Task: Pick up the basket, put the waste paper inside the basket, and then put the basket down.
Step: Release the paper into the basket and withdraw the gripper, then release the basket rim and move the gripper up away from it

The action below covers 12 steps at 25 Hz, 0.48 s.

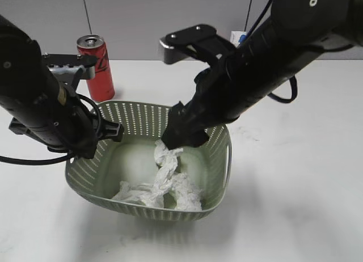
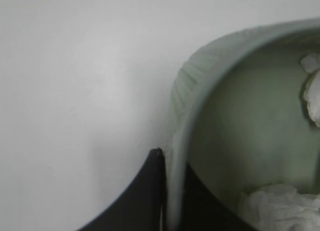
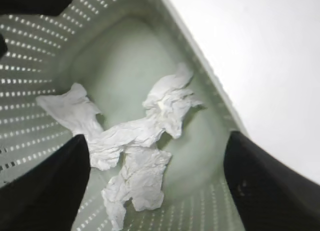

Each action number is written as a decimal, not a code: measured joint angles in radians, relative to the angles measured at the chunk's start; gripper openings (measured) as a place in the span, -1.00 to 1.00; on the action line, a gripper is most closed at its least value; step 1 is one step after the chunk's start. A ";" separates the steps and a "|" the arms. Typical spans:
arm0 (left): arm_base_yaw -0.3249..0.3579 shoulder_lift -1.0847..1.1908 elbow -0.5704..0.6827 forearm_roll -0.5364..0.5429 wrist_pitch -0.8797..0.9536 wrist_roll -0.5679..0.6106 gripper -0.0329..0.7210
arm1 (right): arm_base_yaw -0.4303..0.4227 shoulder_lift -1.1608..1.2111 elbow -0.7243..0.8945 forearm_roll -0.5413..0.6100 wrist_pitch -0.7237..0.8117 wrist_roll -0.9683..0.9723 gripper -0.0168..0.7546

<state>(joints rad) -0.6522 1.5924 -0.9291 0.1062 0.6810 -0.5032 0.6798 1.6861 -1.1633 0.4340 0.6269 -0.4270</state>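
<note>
Ext. cam: slanted down, mid-range. Both wrist cams: close, looking down; all share basket (image 1: 218, 160) interior, 6 o'clock.

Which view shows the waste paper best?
The right wrist view: the waste paper fills the middle, lying in the basket. The exterior view shows it smaller; the left wrist view only catches blurred edges.

Red soda can (image 1: 97, 67) upright on white table (image 1: 295, 171).

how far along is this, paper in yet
The paper already lies inside the basket, and the right gripper is open above it. The left gripper is clamped on the basket's rim, basket tilted. What looks left: setting the basket down and letting go.
</note>
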 joint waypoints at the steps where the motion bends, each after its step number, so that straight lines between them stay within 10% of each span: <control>1: 0.001 0.000 0.000 -0.006 -0.001 -0.001 -0.91 | -0.006 -0.011 -0.014 -0.048 0.002 0.047 0.71; 6: 0.052 0.036 -0.033 -0.106 -0.001 0.036 -0.91 | -0.143 -0.048 -0.093 -0.331 0.081 0.249 0.68; 12: 0.101 0.215 -0.259 -0.117 0.075 0.104 -0.91 | -0.396 -0.079 -0.110 -0.388 0.167 0.278 0.57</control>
<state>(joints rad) -0.5514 1.8072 -1.1882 -0.0108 0.7563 -0.3995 0.2836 1.6067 -1.2732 0.0456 0.7936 -0.1486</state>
